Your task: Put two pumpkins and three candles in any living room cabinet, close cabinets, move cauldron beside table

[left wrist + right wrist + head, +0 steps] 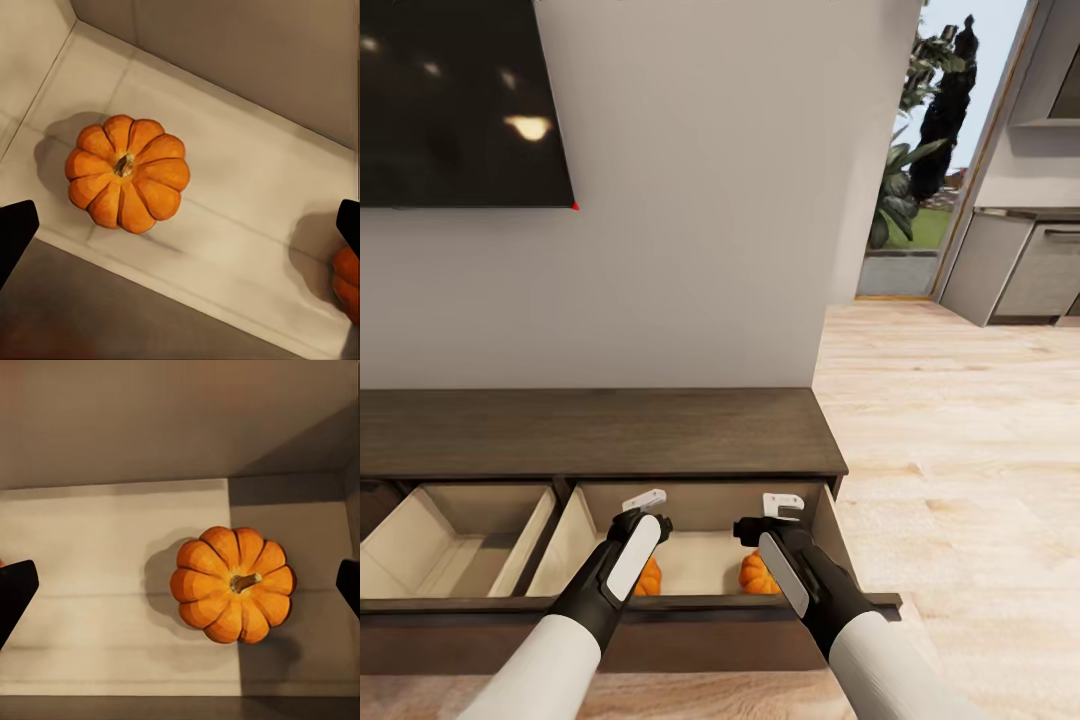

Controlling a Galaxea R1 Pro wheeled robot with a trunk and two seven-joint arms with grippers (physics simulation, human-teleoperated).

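Nearest: left gripper (643, 505) and right gripper (780, 508), both with fingers spread wide and empty, poised over the open right-hand drawer (705, 560) of the cabinet (600, 430). Below, on the pale drawer floor: two pumpkins, apart from each other, one pumpkin (649, 578) under the left gripper, the other pumpkin (757, 573) under the right, each upright with stem on top. Alongside: a second open drawer (455, 540). Beyond: dark cabinet top, grey wall (700, 200), black wall screen (460, 100). Farthest: doorway (925, 150) with greenery.
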